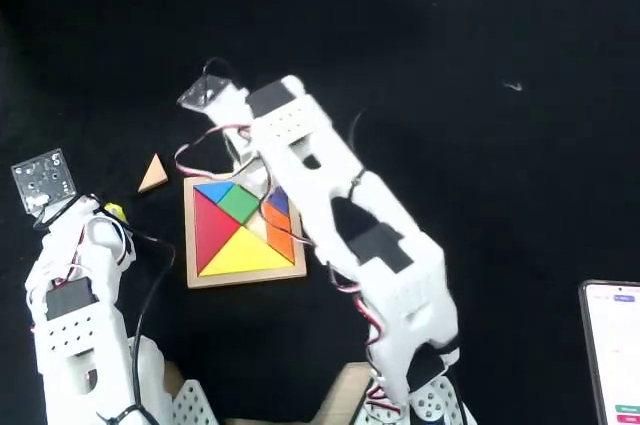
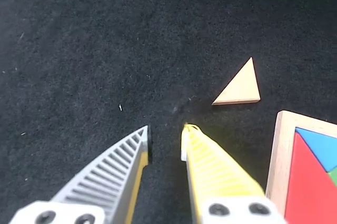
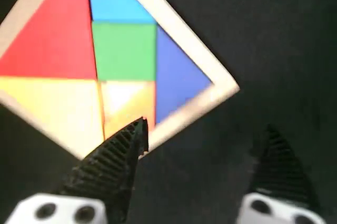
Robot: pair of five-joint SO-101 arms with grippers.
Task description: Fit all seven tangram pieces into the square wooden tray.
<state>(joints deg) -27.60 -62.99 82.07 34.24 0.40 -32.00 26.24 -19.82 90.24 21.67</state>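
1 phone [image 1: 612, 345] at the near right edge of the black surface [image 1: 480, 145], cut off by the frame, screen print too small to read. 2 arms. Left gripper [image 2: 166, 132]: grey and yellow fingers slightly parted, empty, low over the surface to the left of the tray in the high view. 1 square wooden tray [image 1: 245, 276] lies flat mid-surface. 6 coloured pieces counted inside: red triangle [image 1: 208, 230], yellow triangle [image 1: 245, 255], blue triangle [image 1: 213, 190], green square [image 1: 238, 203], dark blue piece [image 3: 176, 79], orange piece [image 1: 280, 237]. Right arm [image 1: 340, 215] crosses over the tray's right side, so that part is hard to make out. 1 plain wood triangle [image 1: 152, 175] lies loose outside, near the tray's far left corner, not touching. Right gripper [image 3: 205, 129]: black fingers spread wide, nothing held, over the surface beside a tray corner.
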